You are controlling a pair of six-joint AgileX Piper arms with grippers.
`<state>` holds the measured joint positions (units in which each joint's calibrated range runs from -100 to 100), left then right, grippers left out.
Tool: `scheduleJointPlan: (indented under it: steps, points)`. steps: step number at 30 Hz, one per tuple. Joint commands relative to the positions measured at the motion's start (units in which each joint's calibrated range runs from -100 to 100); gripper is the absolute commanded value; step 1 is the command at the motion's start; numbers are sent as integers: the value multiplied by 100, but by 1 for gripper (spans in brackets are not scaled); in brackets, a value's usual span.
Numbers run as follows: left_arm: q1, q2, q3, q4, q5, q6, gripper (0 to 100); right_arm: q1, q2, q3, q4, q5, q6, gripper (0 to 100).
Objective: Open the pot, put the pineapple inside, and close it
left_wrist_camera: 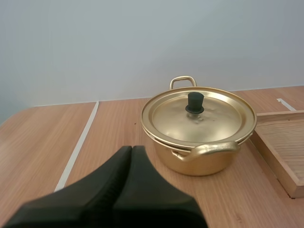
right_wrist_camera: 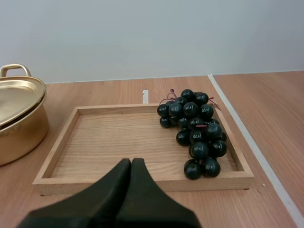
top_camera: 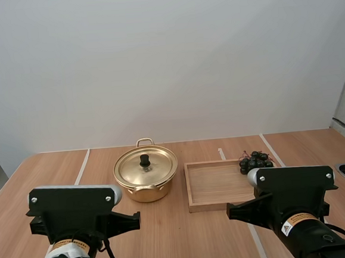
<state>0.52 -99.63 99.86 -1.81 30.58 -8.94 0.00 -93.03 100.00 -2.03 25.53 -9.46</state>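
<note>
Left gripper (left_wrist_camera: 131,148): fingers pressed together into one dark wedge, holding nothing, hanging back from the pot.
Right gripper (right_wrist_camera: 131,160): likewise closed and bare, just short of the wooden tray (right_wrist_camera: 95,142).
Pot (top_camera: 146,174): gold, shiny, two handles; lid (left_wrist_camera: 198,115) seated flat, black knob (left_wrist_camera: 194,102) upright, so the contents are hidden.
Fruit: no pineapple visible; a dark bunch of grapes (right_wrist_camera: 195,131) lies in the tray's right end, probably staged for pickup.

A plain pale grey wall (top_camera: 167,57) is rising behind a wooden table (top_camera: 169,237), whose light-brown top is carrying thin white lines running from its far edge toward its near edge, while even, soft light is falling across both.
</note>
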Motion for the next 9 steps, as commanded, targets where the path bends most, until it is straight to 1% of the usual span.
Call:
scheduleJointPlan:
  steps: [1, 7, 9]
  points:
    - [-11, -37, 14, -58, -136, 15, 0, 2, -41, 0, -325, -15, -358, 0]
    - [-11, -37, 14, -58, -136, 15, 0, 2, -41, 0, -251, -37, -358, 0]
    - [-11, -37, 14, -58, -136, 15, 0, 2, -41, 0, -117, -37, -358, 0]
